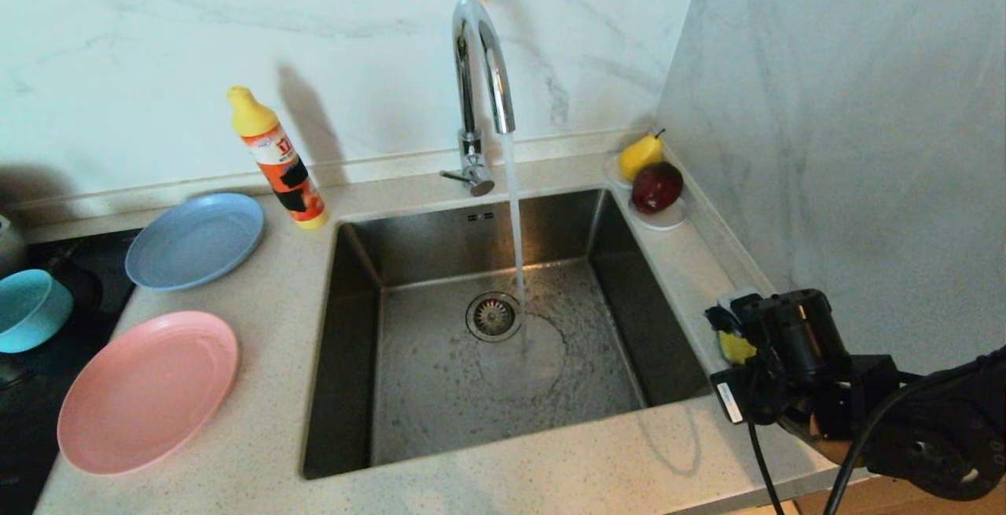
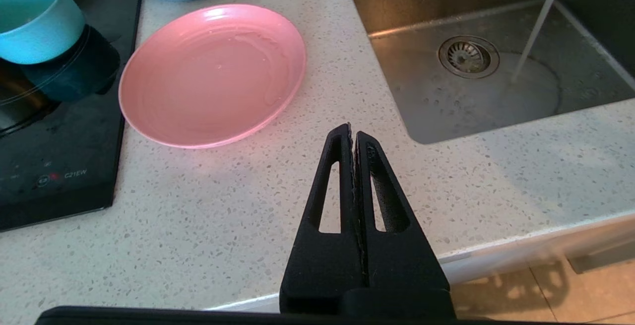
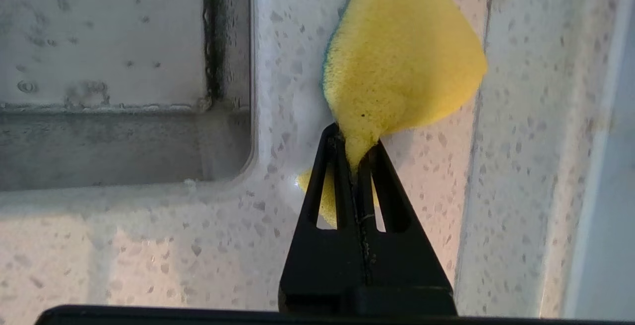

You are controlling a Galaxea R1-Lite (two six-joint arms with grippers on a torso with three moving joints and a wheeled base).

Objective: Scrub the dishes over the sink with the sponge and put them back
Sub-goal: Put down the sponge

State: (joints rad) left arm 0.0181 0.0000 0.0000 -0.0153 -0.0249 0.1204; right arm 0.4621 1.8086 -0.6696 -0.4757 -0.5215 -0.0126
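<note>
The right gripper (image 3: 356, 141) has its jaws pinched tight on one corner of the sponge (image 3: 402, 62), a yellow foam piece with a thin green edge, squeezed narrow at the jaws and flaring out beyond them. It sits over the speckled counter (image 3: 149, 255), just beside the sink (image 1: 487, 342) corner. Water runs from the tap (image 1: 479, 67). The left gripper (image 2: 352, 131), jaws fully closed and holding nothing, points toward the pink plate (image 2: 213, 74).

Yellow sponge (image 3: 397, 62) is pinched in the right gripper just over the counter right of the wet steel sink (image 1: 503, 389).
</note>
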